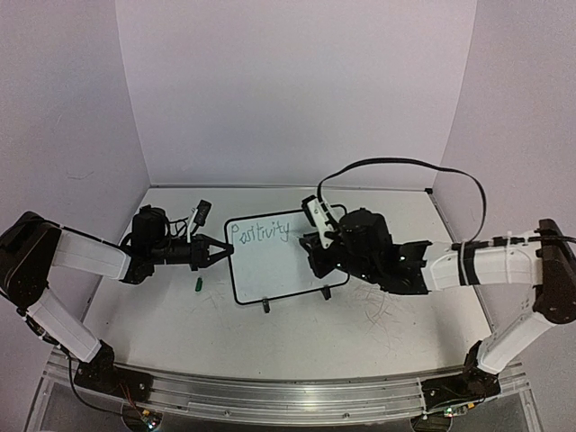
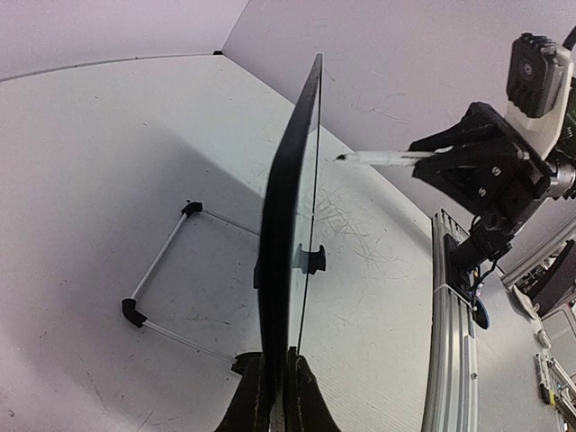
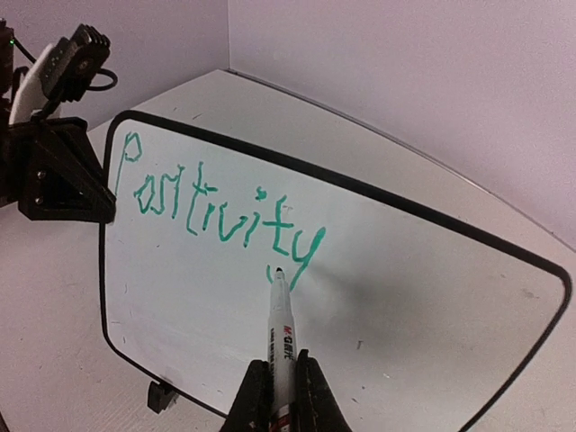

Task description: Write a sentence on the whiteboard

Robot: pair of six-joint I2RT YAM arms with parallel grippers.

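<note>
Both jaws clamped at the whiteboard (image 1: 279, 270)
We see left jaws pinching its left edge; right jaws closed on a marker (image 3: 281, 333), tip just under the green sentence (image 3: 216, 211); board upright on the white table (image 1: 378, 333); lilac walls (image 1: 297, 90) behind.

Scribble-marked white table (image 1: 360, 351), whiteboard (image 1: 279, 265) upright on it, small green piece (image 1: 198, 286) near it.

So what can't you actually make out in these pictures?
Left wrist view: the whiteboard is edge-on, hiding the green writing.
Top view: the small green thing near the whiteboard is too small to name.
Top view: the right arm covers the marker.
Right wrist view: the frame's bottom edge cuts off the whiteboard's lower rim.
</note>
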